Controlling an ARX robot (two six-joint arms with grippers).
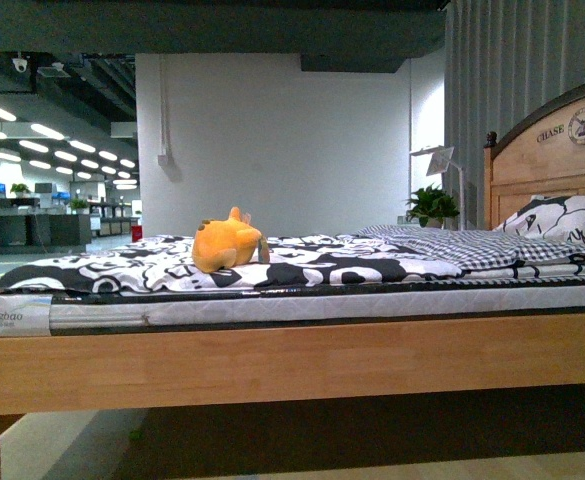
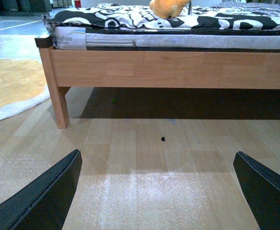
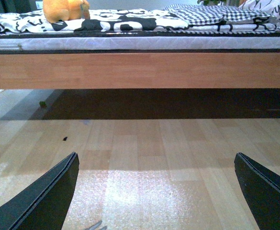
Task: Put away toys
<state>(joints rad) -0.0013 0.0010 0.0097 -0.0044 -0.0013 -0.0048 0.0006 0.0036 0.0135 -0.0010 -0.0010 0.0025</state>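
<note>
The orange-yellow plush toy lies on the bed's black-and-white patterned sheet, just toward 9 o'clock of the front view's centre, alone and touched by neither arm. It also shows at the edge of both wrist views. From the toy, a checked blanket lies at 3 o'clock on the same sheet. A potted plant and a white lamp stand behind the bed at about 2 o'clock, with the wooden headboard further out the same way. Under the sheet runs the white mattress, at 6 o'clock of the toy, and below that the wooden side rail.

The left gripper hangs low over the wood floor before the bed, its dark fingers spread wide apart with nothing between them. A yellow rug lies near the bed's corner leg. The right gripper is likewise low over the floor, fingers wide apart and empty.
</note>
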